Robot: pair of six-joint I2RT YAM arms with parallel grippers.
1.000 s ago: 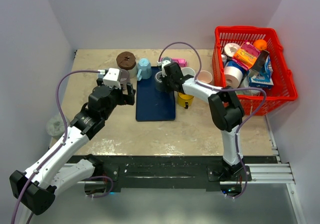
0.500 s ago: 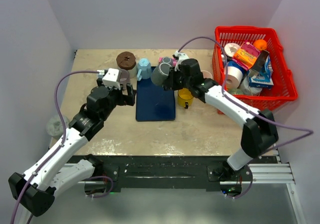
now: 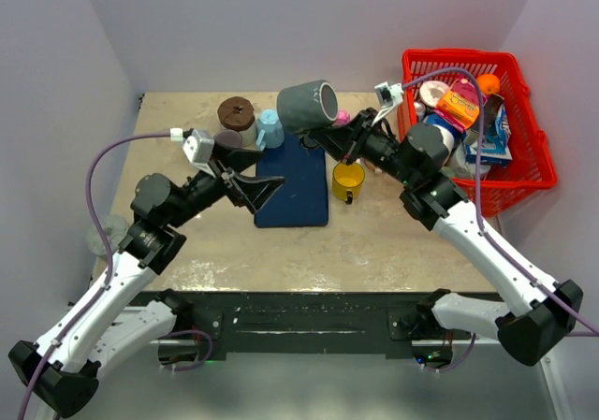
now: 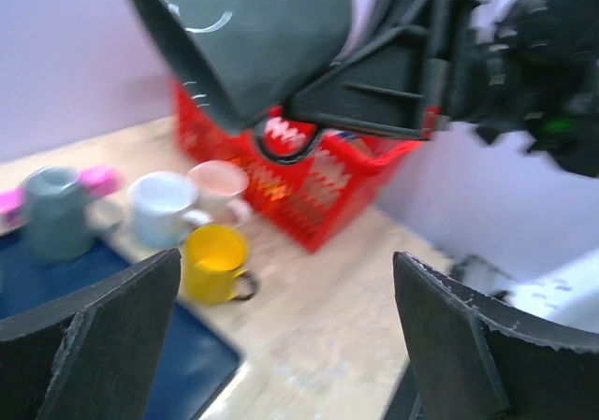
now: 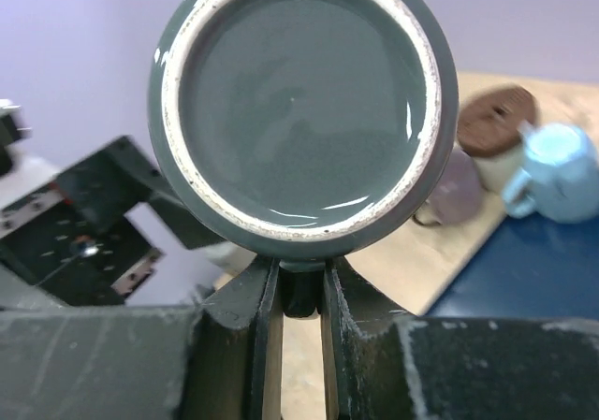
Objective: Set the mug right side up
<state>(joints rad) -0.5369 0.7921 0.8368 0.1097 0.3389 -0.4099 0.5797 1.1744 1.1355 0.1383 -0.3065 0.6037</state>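
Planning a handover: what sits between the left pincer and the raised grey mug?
Nothing: the left wrist view shows only open air between the open left pincer and the grey mug, held by the right pincer.

Grey mug [image 3: 307, 105], tipped sideways, held aloft

Table [image 3: 374, 242]: beige, stone-mottled top, somewhat glossy, evenly lit, under me.
Back wall [image 3: 309, 27]: plain pale lavender-white, meeting the table's far edge.
Left wall [image 3: 56, 111], right wall [image 3: 571, 83]: same plain finish, closing me in on both sides.
Black base plate [image 3: 309, 319]: along the table's near edge.
Aluminium rail [image 3: 505, 322]: to my right, beside that plate.
Floor [image 3: 309, 392]: grey, below.
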